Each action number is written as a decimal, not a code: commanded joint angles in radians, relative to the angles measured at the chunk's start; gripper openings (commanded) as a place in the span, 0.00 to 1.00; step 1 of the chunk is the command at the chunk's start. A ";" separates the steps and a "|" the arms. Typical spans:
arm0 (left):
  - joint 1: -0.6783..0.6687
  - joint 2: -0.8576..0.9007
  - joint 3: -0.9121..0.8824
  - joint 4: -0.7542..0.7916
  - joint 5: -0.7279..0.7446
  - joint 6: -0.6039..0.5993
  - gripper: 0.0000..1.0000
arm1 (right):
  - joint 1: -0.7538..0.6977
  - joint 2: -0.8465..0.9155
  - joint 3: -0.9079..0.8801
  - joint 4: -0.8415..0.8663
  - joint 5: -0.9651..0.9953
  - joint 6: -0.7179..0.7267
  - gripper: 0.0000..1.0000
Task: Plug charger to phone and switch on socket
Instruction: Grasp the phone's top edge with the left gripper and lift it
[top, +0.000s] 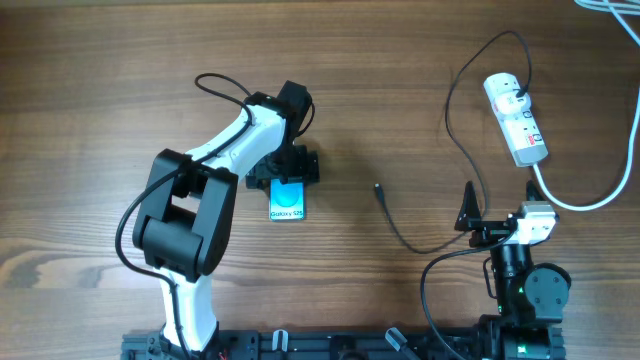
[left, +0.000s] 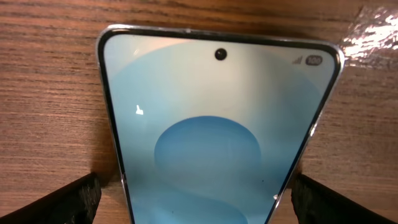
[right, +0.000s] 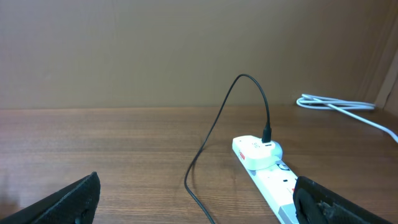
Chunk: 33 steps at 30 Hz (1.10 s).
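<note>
The phone (top: 287, 201) lies flat on the table with its teal screen up; it fills the left wrist view (left: 211, 124). My left gripper (top: 284, 170) is open, its fingers on either side of the phone's far end, not touching it (left: 199, 202). The black charger cable (top: 462, 150) runs from its white plug in the socket (top: 516, 118) down to its free connector tip (top: 378, 188) on the table. My right gripper (top: 470, 212) is open and empty at the front right. In the right wrist view the plug (right: 256, 151) sits in the socket (right: 273, 183), ahead of my open right gripper (right: 196, 202).
The socket's thick white cord (top: 610, 190) loops along the right edge of the table and shows in the right wrist view (right: 336, 104). A brown wall stands behind the table.
</note>
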 joint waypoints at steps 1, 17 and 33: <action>0.010 0.065 -0.034 0.024 0.023 0.060 0.98 | -0.003 -0.009 -0.001 0.003 0.014 -0.013 1.00; 0.010 0.065 -0.034 -0.005 0.060 0.061 0.89 | -0.003 -0.009 -0.001 0.003 0.014 -0.013 1.00; 0.013 0.065 -0.034 0.141 0.116 0.056 0.67 | -0.003 -0.009 -0.001 0.003 0.014 -0.013 1.00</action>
